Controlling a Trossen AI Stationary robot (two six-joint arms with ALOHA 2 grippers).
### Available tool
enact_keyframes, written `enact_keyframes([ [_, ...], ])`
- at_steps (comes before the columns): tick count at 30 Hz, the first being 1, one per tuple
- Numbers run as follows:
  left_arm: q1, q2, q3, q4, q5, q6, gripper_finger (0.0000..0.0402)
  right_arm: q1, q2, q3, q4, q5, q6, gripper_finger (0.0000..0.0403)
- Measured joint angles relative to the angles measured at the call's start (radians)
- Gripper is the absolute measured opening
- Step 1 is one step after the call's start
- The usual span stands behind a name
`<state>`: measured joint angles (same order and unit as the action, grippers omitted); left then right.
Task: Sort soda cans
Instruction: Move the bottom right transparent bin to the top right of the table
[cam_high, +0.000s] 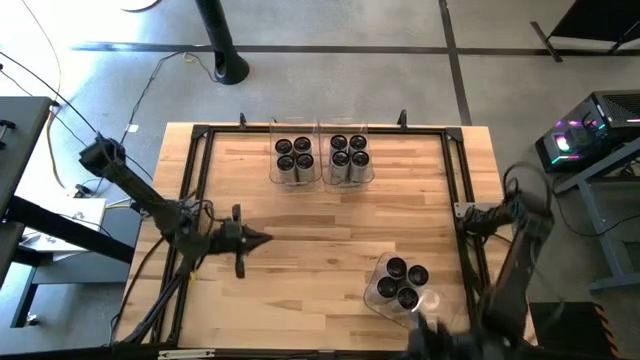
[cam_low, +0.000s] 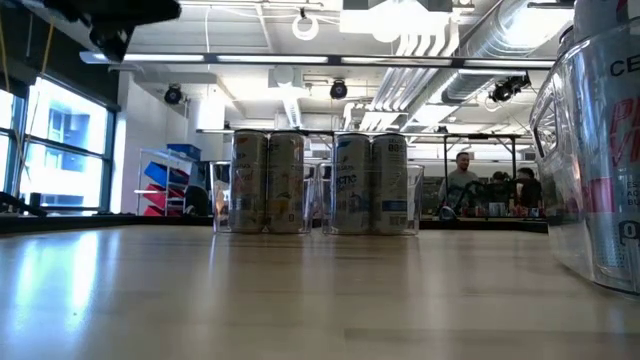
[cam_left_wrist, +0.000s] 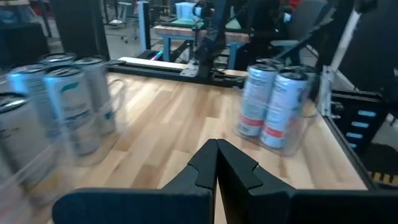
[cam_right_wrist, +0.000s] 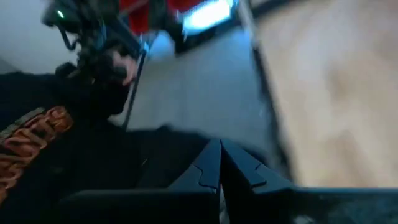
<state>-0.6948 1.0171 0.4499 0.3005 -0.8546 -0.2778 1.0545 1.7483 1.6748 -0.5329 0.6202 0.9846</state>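
On the left, the left tool (cam_high: 262, 238) hangs over bare wood at mid-table, its two dark fingers pinched together with nothing between them, pointing toward the middle of the pale wooden table (cam_high: 320, 215). Moving right along the far edge, four pale grey-white soda cans with dark tops and silvery rims (cam_high: 294, 156) stand upright in a clear plastic rectangular bin (cam_high: 295, 182), and just beside it a second clear bin (cam_high: 350, 182) carries four more (cam_high: 348, 152); from table height both sets look neat and square. Further right, near the front edge, a third cluster of four cans (cam_high: 403, 283) stands in a clear container (cam_high: 381, 292), which sits skewed. At the far right the right tool (cam_right_wrist: 220, 163) is pressed shut and empty too; it seems to hang off the table's front right corner, its camera looking past the edge at the floor and someone in a dark printed top. My read: sorting starts at that front cluster. Whichever arm goes first should spread its fingers before descending, come straight down on an outer can, grip below the rim, and lift clear without nudging the neighbours touching it.
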Motion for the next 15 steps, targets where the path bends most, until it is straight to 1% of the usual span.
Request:
enact_keyframes([
  [4, -0.025, 0.122, 0.08, -0.001, 0.0, 0.009, 0.0, 0.053, 0.167, 0.178, -0.132, -0.112, 0.31, 0.0],
  [7, -0.029, 0.197, 0.116, -0.003, -0.001, 0.007, 0.0, 0.083, 0.291, 0.286, -0.261, -0.204, 0.502, 0.0],
  [8, -0.029, 0.219, 0.123, -0.002, -0.001, 0.003, 0.0, 0.088, 0.325, 0.313, -0.306, -0.248, 0.565, 0.0],
  [10, -0.029, 0.26, 0.133, -0.005, -0.001, -0.01, 0.0, 0.095, 0.384, 0.357, -0.416, -0.373, 0.692, 0.0],
  [13, -0.029, 0.309, 0.14, -0.004, -0.001, -0.035, 0.0, 0.092, 0.449, 0.391, -0.573, -0.524, 0.798, 0.0],
  [15, -0.029, 0.335, 0.142, -0.002, 0.0, -0.048, 0.0, 0.091, 0.476, 0.392, -0.65, -0.576, 0.808, 0.0],
])
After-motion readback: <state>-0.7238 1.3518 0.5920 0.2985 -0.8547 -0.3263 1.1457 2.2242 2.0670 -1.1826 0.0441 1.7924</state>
